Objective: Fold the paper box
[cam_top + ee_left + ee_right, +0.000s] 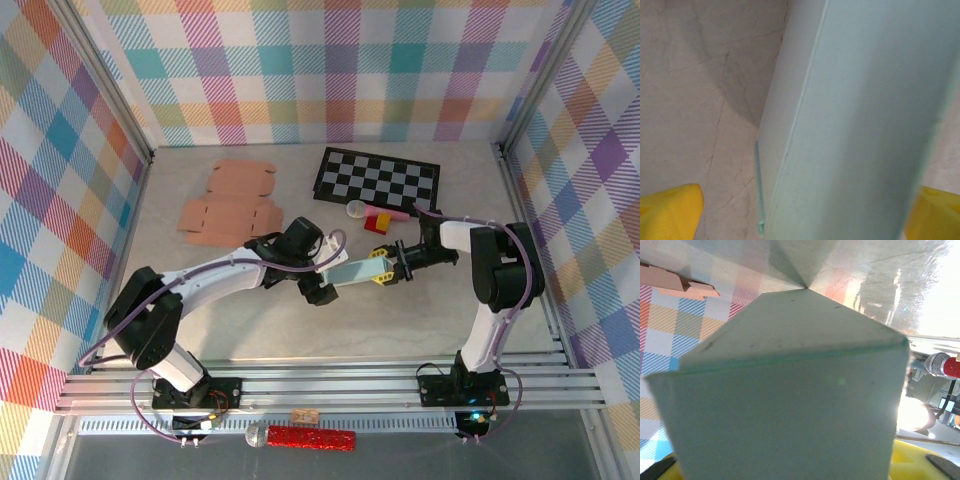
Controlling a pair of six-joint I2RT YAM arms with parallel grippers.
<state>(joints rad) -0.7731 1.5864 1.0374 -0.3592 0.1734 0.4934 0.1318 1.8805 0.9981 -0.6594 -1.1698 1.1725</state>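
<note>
**Desk tally: one paper box, two arms, one cardboard blank**

Watching from my remote station, I count two arms, the left arm point(205, 283) and the right arm point(497, 275), over one desk point(330, 335). There is one pale-green paper box point(350, 272), what I make out as one flat brown cardboard blank point(240, 178), and one checkered mat point(378, 178). Two small bits complete the spread: one pink microphone with a clear round head, one red-and-yellow block point(377, 223). I also count one red glitter microphone point(305, 438) and one small tan tag point(305, 415).

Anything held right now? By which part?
Right gripper holds the pale teal box by its right end. Left gripper is open, straddling the other end without clamping.
</note>
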